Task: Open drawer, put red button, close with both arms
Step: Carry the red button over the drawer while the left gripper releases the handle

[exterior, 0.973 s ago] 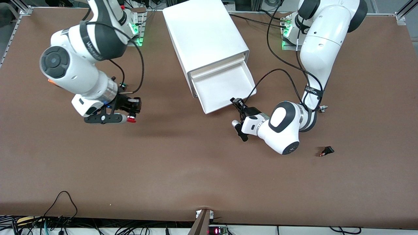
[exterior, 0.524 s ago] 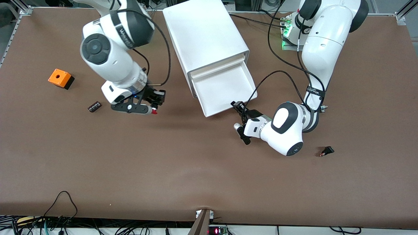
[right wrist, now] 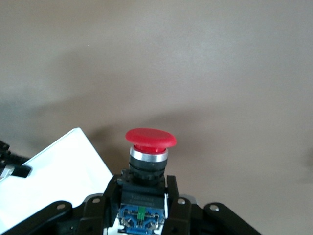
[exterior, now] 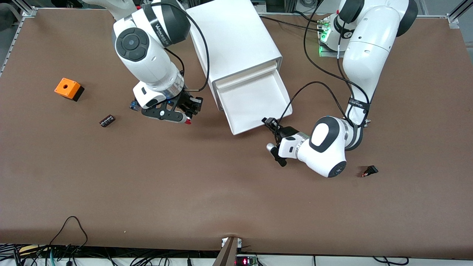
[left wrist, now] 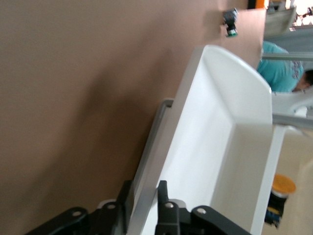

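Opened already: drawer [exterior: 255, 99], upper middle of frame, left claw [exterior: 271, 123] clamped on its front lip. Red button [right wrist: 150, 138] pinched in right claw [exterior: 186, 116], over tabletop [exterior: 221, 184] beside cabinet [exterior: 232, 37]. Left to do: drop-in, closing.

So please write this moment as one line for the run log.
white tray drawer: open | right gripper: holds red mushroom-cap button, beside drawer | left gripper: clamps drawer front

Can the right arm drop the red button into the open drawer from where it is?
Probably yes. The right gripper holds the red button over the table beside the pulled-out drawer, whose tray lies open on top. The left gripper sits only at its front edge.
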Controlling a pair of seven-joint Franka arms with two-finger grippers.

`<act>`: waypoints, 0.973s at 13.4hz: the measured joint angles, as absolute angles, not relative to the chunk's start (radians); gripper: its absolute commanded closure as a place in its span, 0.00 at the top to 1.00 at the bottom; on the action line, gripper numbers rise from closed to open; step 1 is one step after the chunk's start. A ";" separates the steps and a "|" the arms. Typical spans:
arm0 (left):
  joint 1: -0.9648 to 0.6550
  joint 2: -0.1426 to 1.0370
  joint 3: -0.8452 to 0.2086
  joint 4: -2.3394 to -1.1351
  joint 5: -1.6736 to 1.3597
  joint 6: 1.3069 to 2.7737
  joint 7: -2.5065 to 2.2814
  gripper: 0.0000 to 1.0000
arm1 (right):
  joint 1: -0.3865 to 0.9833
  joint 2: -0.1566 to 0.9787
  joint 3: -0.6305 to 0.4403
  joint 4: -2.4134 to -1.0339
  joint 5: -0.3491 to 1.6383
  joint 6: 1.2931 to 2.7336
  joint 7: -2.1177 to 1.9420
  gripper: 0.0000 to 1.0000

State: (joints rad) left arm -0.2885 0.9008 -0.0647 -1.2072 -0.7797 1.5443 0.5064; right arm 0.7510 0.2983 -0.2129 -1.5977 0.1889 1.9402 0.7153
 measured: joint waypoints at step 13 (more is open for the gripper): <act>-0.148 0.861 -0.047 -1.036 -0.796 1.411 0.372 0.99 | 0.911 0.353 -0.212 -1.598 0.189 2.074 1.019 0.22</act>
